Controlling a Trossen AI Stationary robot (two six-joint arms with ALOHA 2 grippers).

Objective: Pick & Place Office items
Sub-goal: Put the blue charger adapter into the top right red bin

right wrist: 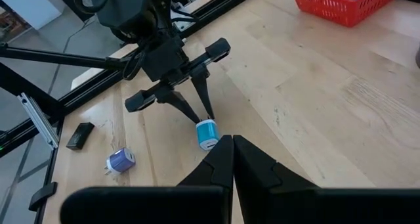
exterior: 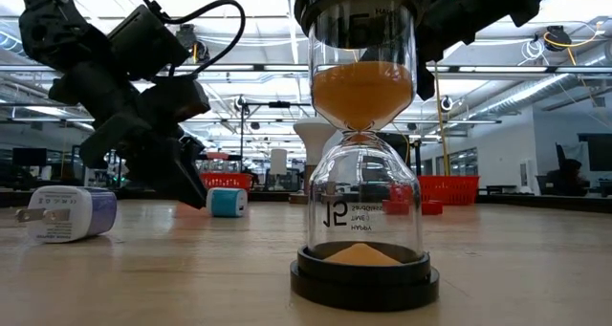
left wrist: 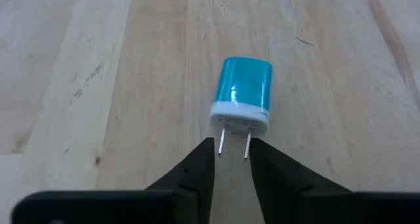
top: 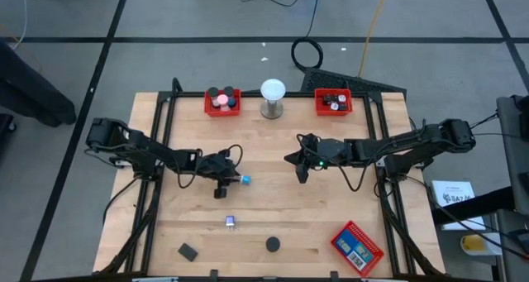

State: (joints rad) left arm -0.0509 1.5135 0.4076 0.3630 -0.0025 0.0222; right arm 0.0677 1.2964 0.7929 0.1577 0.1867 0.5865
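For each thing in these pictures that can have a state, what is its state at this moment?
Blue charger: lying flat on the table, not lifted.
Left hand: narrowly open, its fingertips on either side of the blue charger's prongs.
Right hand: shut, empty, above the table.
Purple charger: lying on its side, untouched.
Hourglass: upright, most sand in the upper bulb.

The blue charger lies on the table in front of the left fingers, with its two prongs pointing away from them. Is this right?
Not quite. The blue charger does lie on the table in front of the left fingers, but its two prongs point toward them, reaching between the fingertips. The left wrist view shows this.
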